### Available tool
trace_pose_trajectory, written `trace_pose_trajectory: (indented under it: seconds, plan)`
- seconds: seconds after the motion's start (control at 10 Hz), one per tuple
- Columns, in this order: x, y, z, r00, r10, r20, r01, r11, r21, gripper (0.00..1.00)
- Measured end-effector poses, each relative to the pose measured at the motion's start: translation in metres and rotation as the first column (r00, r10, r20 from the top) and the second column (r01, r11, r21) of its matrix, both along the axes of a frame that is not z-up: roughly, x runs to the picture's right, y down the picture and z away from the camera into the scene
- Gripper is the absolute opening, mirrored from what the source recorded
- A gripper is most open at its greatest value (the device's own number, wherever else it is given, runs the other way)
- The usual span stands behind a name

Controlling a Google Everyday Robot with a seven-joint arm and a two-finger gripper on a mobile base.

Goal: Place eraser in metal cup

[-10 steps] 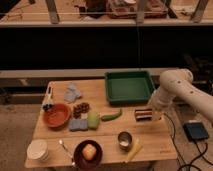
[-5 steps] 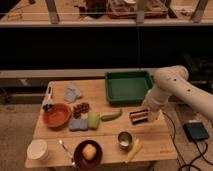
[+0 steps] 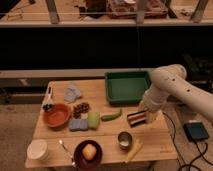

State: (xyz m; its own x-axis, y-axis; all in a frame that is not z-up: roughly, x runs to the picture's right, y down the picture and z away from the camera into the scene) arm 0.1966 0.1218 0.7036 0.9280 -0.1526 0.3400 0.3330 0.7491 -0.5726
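The eraser point(image 3: 135, 118), a flat block with red, white and dark stripes on its side, hangs above the wooden table point(image 3: 107, 97) right of centre. My gripper point(image 3: 145, 117) is shut on its right end, under the white arm that comes in from the right. The metal cup point(image 3: 124, 140), small and shiny with a pale inside, stands upright near the table's front edge, a little below and left of the eraser.
A green tray point(image 3: 127, 86) sits at the back right. A green pod point(image 3: 111, 116), a blue-grey sponge point(image 3: 78, 125) and an orange bowl point(image 3: 56, 115) lie to the left. A dark red bowl point(image 3: 77, 155) with fruit, a white bowl point(image 3: 37, 149) and a banana point(image 3: 133, 150) line the front.
The arm has swung left and slightly toward the front, carrying the eraser with it toward the table's middle. Nothing else has moved.
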Motion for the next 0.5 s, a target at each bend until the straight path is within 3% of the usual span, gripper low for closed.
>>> trace_pose_trajectory:
  seconds: [0.5]
  plan:
    - [-0.0025,0.0023,-0.0028,1.0,-0.014,0.006,0.014,0.9999,0.002,0.0]
